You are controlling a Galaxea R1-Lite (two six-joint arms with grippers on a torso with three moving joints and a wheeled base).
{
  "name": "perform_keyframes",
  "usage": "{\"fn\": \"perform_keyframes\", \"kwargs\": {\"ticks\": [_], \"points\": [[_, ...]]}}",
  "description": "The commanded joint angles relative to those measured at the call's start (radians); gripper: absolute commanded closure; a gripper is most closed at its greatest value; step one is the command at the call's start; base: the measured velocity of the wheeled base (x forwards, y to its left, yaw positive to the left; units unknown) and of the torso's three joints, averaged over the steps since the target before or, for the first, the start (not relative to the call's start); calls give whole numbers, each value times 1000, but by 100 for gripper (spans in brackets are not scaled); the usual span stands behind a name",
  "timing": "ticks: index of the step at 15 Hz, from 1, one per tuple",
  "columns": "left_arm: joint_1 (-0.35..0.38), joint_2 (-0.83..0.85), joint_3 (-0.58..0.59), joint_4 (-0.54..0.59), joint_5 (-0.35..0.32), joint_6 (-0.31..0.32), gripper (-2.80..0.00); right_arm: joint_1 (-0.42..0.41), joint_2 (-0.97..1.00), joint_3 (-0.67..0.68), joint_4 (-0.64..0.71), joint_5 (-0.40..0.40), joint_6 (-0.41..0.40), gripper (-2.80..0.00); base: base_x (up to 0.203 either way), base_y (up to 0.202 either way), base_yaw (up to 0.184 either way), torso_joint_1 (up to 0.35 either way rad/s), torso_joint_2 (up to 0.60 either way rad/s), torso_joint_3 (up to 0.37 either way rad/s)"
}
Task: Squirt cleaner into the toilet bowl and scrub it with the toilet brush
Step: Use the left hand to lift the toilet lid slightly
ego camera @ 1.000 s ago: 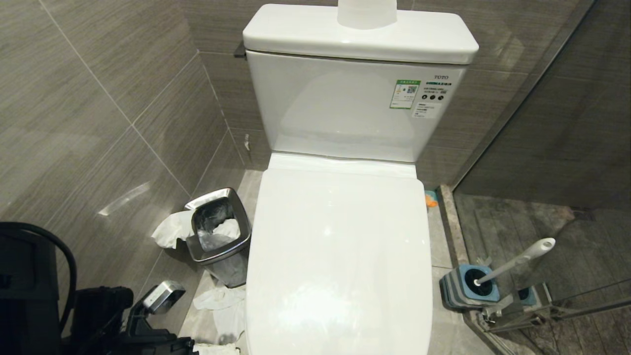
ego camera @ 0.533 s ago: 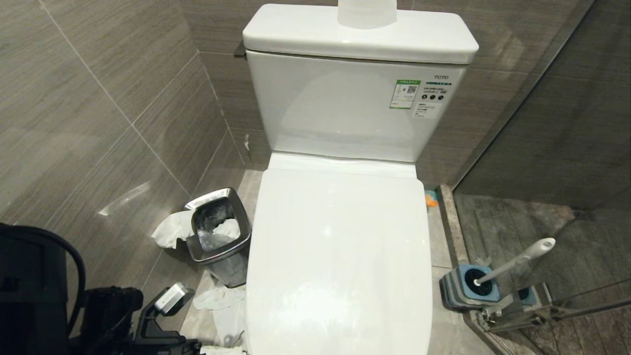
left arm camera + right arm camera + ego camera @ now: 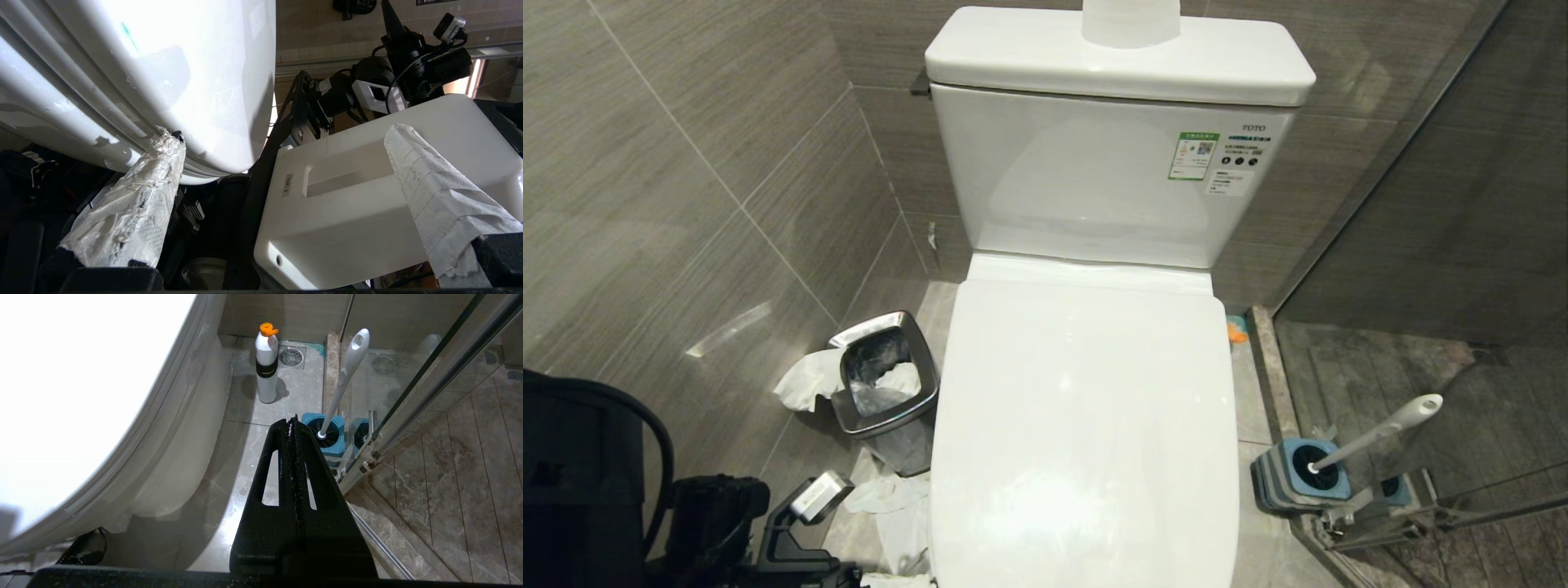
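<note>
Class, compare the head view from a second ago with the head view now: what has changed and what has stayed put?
The left end effector, open and empty, has edged rightward toward the closed toilet lid. Nothing was taken or released. The toilet brush stays in its holder; the waste bin is unmoved.

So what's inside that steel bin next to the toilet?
The steel bin holds crumpled white paper over a shiny liner; more paper hangs over its rim. Anything beneath the paper is covered.

The left arm (image 3: 719,531) sits further toward the toilet lid (image 3: 1086,425) than a second ago; its silver camera block (image 3: 821,496) now lies lower and closer to the lid's edge (just above the tissue (image 3: 886,498) on the floor).
</note>
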Motion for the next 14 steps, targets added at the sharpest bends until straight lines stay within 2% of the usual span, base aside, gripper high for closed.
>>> {"fn": "perform_keyframes", "kwargs": {"ticks": [1,5,8,14], "points": [[0,0,2,-8,-8,-3,-280,0,1,0,0,0,0,0,0,0,0,0,0,0],[-2,11,-1,-9,-1,-5,-280,0,1,0,0,0,0,0,0,0,0,0,0,0],[-3,29,-9,-9,37,-2,-280,0,1,0,0,0,0,0,0,0,0,0,0,0],[-7,25,-10,-10,66,-2,-280,0,1,0,0,0,0,0,0,0,0,0,0,0]]}}
